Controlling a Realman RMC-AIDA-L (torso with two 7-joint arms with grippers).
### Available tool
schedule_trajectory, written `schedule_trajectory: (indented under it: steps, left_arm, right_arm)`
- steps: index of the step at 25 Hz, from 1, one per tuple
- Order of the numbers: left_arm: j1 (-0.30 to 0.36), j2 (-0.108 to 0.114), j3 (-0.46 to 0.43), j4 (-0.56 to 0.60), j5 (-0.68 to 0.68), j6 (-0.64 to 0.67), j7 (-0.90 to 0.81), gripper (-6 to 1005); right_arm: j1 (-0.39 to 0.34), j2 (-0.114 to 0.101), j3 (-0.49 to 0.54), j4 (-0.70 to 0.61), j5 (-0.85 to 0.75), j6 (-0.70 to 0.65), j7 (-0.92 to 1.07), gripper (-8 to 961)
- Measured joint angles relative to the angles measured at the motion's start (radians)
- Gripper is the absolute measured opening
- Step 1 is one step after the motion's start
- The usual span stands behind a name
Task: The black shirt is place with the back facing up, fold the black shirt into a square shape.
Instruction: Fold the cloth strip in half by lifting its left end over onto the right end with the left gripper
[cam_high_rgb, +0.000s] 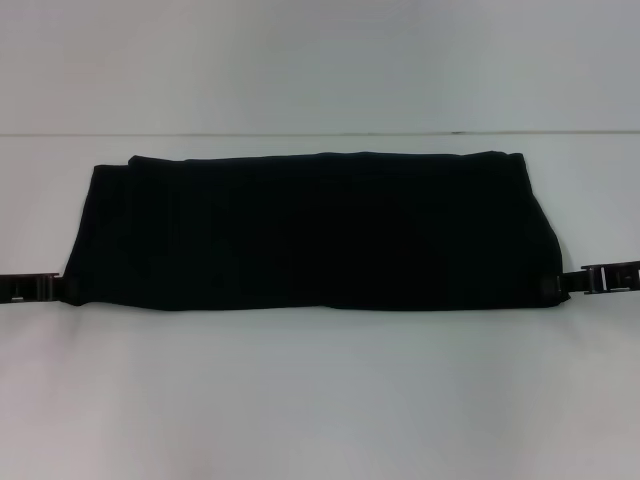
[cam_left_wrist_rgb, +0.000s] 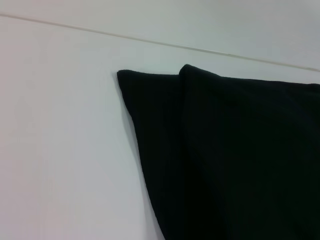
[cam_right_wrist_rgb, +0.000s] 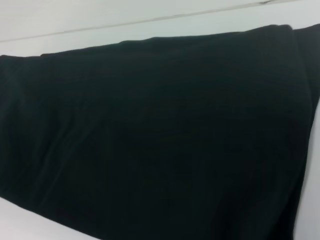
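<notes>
The plain white surface (cam_high_rgb: 320, 400) carries the matte black cloth shirt (cam_high_rgb: 310, 230), folded into a wide band at its middle; the left gripper (cam_high_rgb: 52, 287) and right gripper (cam_high_rgb: 570, 281) touch its near corners, finger state unclear

The shirt (cam_right_wrist_rgb: 160, 135) fills most of the frame as a broad, flat, dark band of folded cloth lying on the pale counter (cam_right_wrist_rgb: 100, 15). A thin seam line (cam_right_wrist_rgb: 150, 21) crosses the counter just beyond the shirt's far edge.
</notes>
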Motion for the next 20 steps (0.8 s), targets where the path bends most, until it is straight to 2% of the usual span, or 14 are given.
schedule_trajectory:
  steps: [10, 15, 20]
  left_arm:
    - [0.000, -0.001, 0.001, -0.004, 0.000, 0.000, 0.000, 24]
    - [0.000, -0.001, 0.001, -0.006, -0.001, 0.001, 0.000, 23]
    - [0.005, -0.003, -0.003, 0.010, -0.002, 0.019, -0.009, 23]
  right_arm:
    - [-0.004, -0.001, -0.002, 0.004, 0.001, 0.005, -0.019, 208]
    - [-0.007, 0.002, 0.003, 0.004, 0.002, 0.009, -0.032, 20]
    - [-0.025, -0.001, 0.017, 0.000, 0.007, 0.008, -0.039, 9]
